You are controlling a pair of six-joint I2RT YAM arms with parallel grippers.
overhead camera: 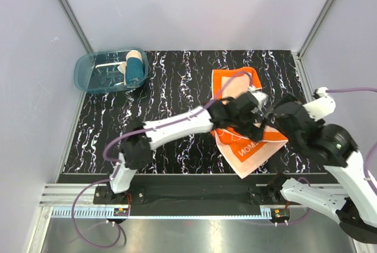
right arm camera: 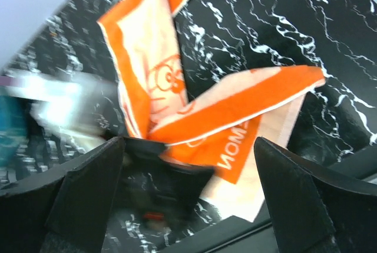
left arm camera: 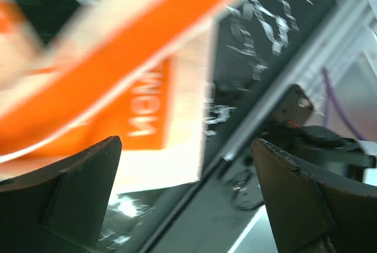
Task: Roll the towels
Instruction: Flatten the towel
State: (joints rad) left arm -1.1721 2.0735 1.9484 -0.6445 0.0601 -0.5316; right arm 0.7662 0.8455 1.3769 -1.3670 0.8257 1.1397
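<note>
Both the left gripper (left arm camera: pixel 185 142) and right gripper (right arm camera: pixel 188 141) gape empty, partly hiding the orange towel (overhead camera: pixel 253 148).

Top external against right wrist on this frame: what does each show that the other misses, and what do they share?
Only top external: the blue tub at the far left, a rolled teal towel inside it, and both arms meeting over the table's right side. The wrist view has at most a teal blur there.
Only right wrist: the right gripper up close, fingers spread wide.
Both: the orange towel, loosely folded and unrolled, on the black marbled table.
</note>
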